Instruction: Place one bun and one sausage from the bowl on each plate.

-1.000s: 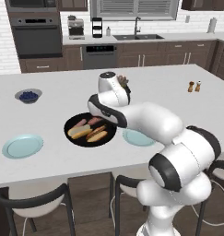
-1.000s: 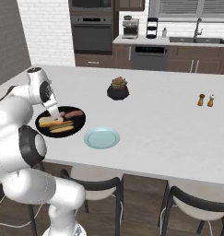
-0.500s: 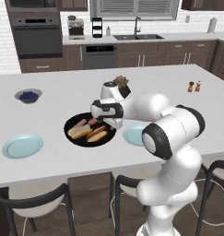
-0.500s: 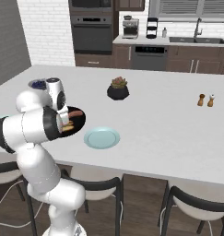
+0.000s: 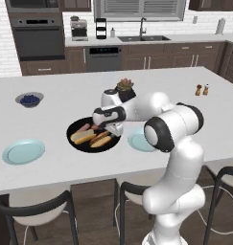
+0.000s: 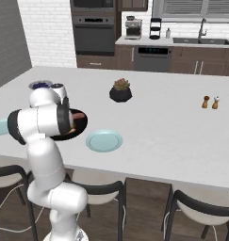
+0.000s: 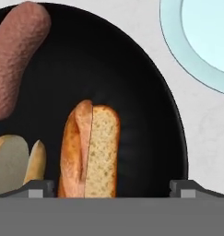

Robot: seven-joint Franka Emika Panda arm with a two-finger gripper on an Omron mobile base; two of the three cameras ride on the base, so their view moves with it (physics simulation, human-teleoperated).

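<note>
claw [image 7: 111, 186]: spread wide, holding nothing | over bun [image 7: 90, 150] | in bowl [image 7: 145, 92]

Directly under the wide-spread claw [image 7: 111, 186], the black bowl [image 7: 145, 87] holds a split bun [image 7: 90, 150] between the fingertips, a second bun [image 7: 12, 161] beside it, and a sausage [image 7: 16, 57] farther off. One pale blue-green plate [image 7: 201, 41] lies just beyond the bowl's rim; another plate [image 5: 23, 151] sits well apart.

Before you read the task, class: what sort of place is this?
A home kitchen, rendered: a built-in black wall oven, a steel sink with tall faucet, and a white island counter with dark stools.
</note>
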